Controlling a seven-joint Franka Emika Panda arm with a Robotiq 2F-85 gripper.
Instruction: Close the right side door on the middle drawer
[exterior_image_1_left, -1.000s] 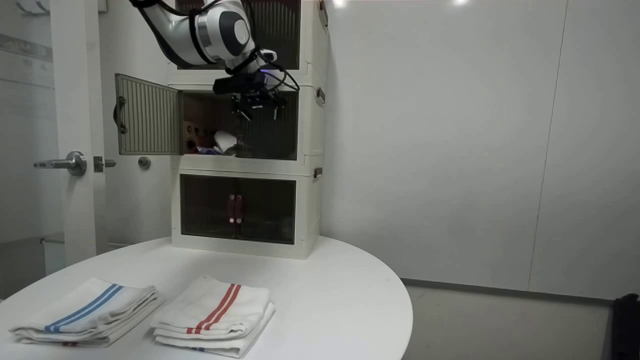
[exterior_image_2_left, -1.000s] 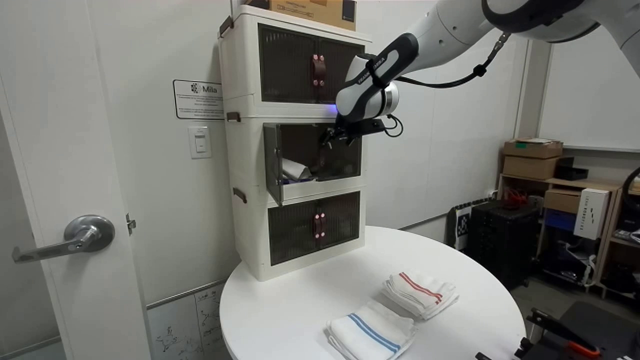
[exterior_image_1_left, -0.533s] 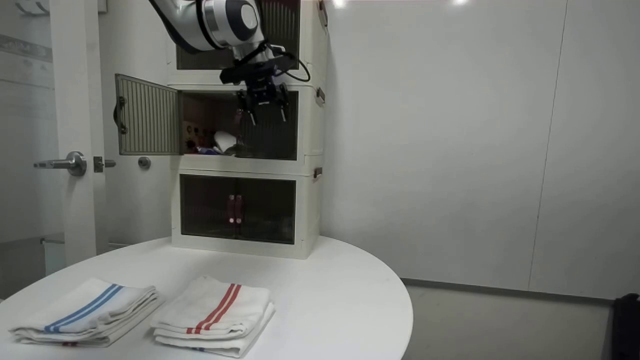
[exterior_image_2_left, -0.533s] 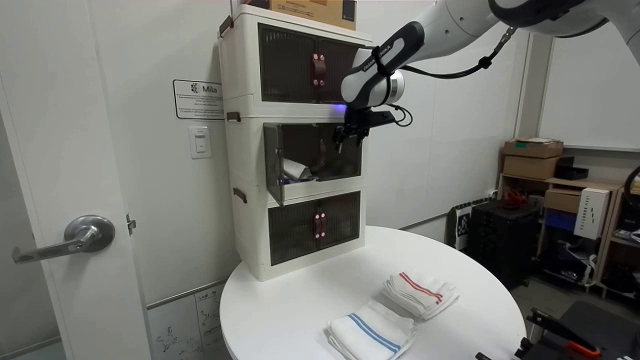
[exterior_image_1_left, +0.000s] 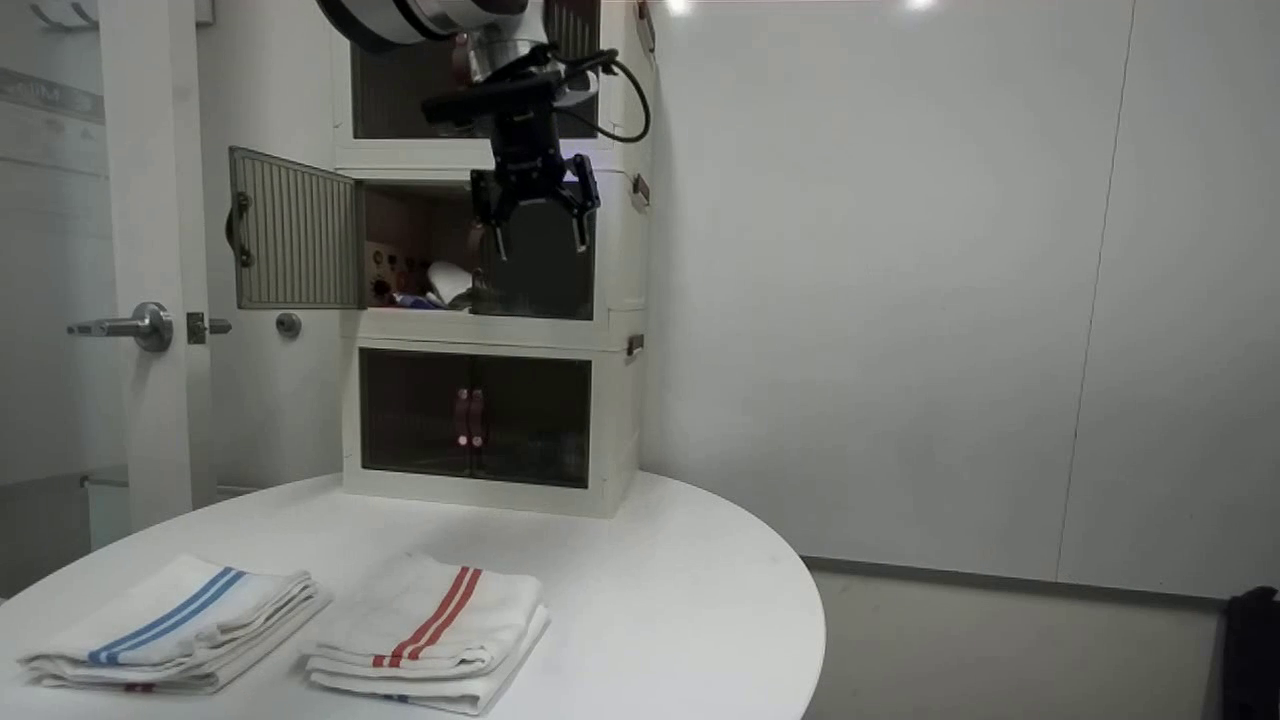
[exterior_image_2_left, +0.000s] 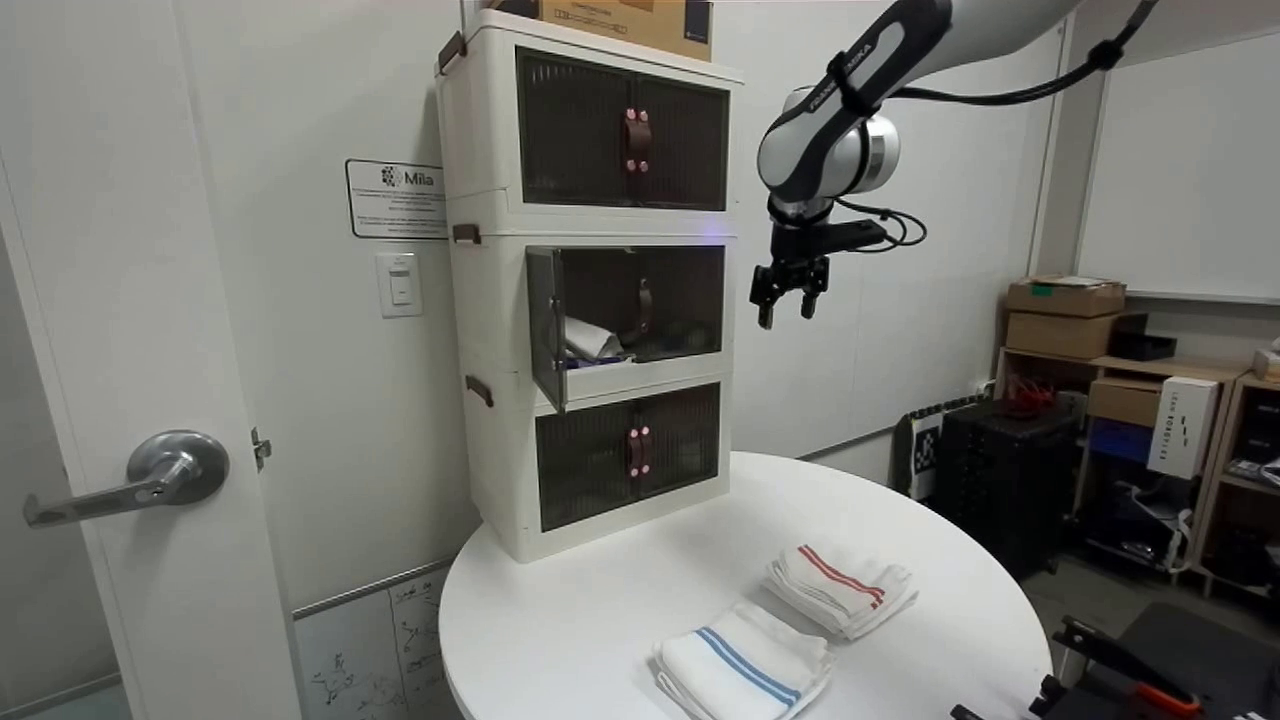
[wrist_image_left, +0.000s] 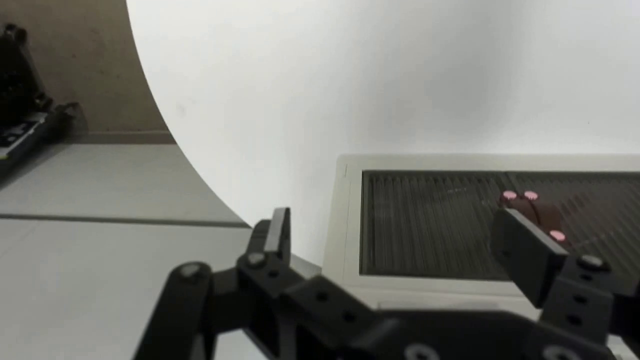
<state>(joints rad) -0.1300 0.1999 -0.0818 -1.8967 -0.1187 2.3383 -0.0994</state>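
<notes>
The middle drawer (exterior_image_1_left: 545, 328) is a white-framed unit, second in a stack of three; it also shows in an exterior view (exterior_image_2_left: 655, 377). Its right side door (exterior_image_1_left: 548, 285), a smoky grey panel, lies flat in the frame, with its brown handle at its left edge; the door also shows in an exterior view (exterior_image_2_left: 690, 310). The matching left door (exterior_image_1_left: 300, 235) stands swung open. My gripper (exterior_image_1_left: 542, 240) hangs pointing down in front of the right side door, apart from it, as an exterior view (exterior_image_2_left: 788, 305) shows. Its fingers are wide apart and empty in the wrist view (wrist_image_left: 392, 212).
The bottom unit (wrist_image_left: 430, 225) has both doors shut, as does the top unit (exterior_image_2_left: 625, 130). A folded red-striped towel (exterior_image_1_left: 430, 630) and a blue-striped towel (exterior_image_1_left: 170, 625) lie on the round white table (exterior_image_1_left: 680, 600). A white item (exterior_image_2_left: 590, 338) sits inside the middle unit.
My gripper has drawn back from the unit's front and turned from tilted to pointing down. Both doors of the middle unit have kept their positions.
</notes>
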